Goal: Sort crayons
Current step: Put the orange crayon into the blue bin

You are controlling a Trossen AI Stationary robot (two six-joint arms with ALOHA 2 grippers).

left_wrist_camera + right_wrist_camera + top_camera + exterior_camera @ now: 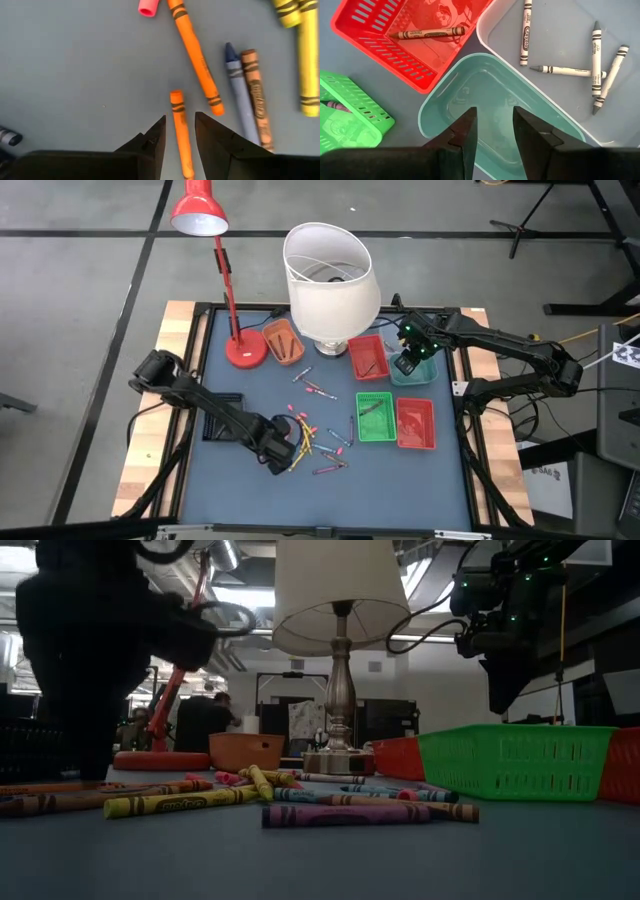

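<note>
I had my left gripper low over the blue-grey mat, jaws parted with a short orange crayon lying lengthwise in the gap, untouched by either finger as far as I could see; lined up that way, I judged, so a straight close would pinch it across its width. Beside it lay a longer orange crayon, a blue crayon and a brown one, part of the loose scatter of crayons at the mat's near middle. My right gripper hung open and empty above the teal tray, which held nothing I could see, probably placed there for dropping off. Next to it the clear tray held four grey and white crayons, the red basket one brown crayon, and the green basket showed the end of one dark crayon
</note>
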